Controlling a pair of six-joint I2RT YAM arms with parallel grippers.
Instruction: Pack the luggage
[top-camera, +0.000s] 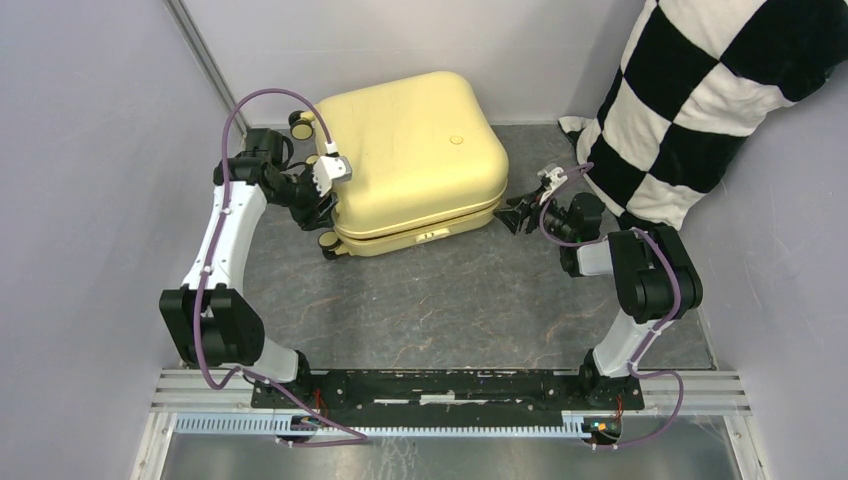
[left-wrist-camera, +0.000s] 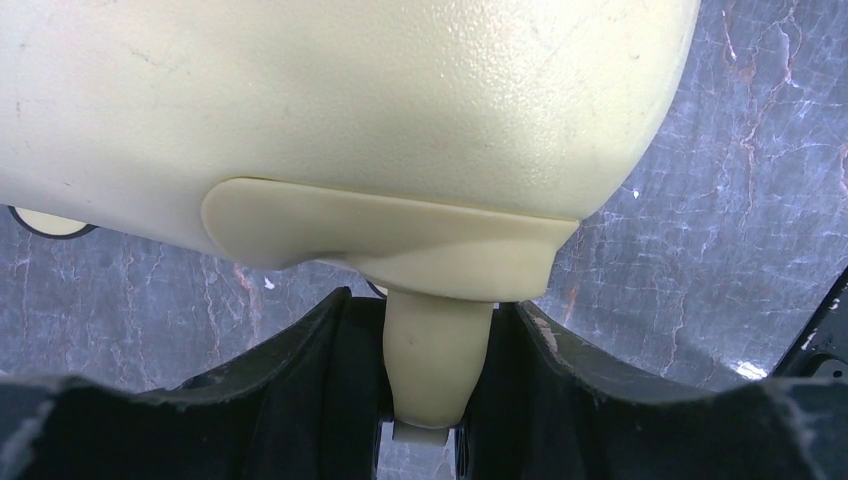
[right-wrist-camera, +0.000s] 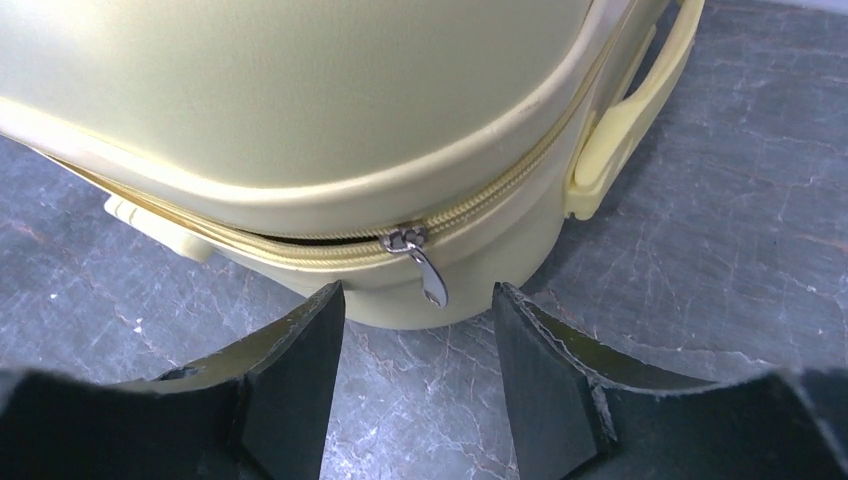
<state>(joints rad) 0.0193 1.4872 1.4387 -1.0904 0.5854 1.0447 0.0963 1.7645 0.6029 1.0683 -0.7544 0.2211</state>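
The luggage (top-camera: 410, 160), a pale-yellow hard-shell suitcase, lies flat with its lid down. My left gripper (top-camera: 318, 205) is at its near left corner. In the left wrist view the gripper (left-wrist-camera: 435, 300) is shut on a pale-yellow wheel mount (left-wrist-camera: 437, 365) under the shell (left-wrist-camera: 350, 100). My right gripper (top-camera: 515, 215) is open at the near right corner. In the right wrist view the gripper (right-wrist-camera: 418, 300) faces the silver zipper pull (right-wrist-camera: 432, 278) without touching it. The zip is joined right of the slider, and a dark gap shows left of it. The yellow side handle (right-wrist-camera: 630, 110) is to the right.
A black-and-white checkered pillow (top-camera: 700, 100) leans in the far right corner, close behind the right arm. Grey walls close in the left, back and right sides. Caster wheels (top-camera: 300, 125) stick out at the suitcase's left. Bare marble tabletop (top-camera: 430, 300) lies between suitcase and arm bases.
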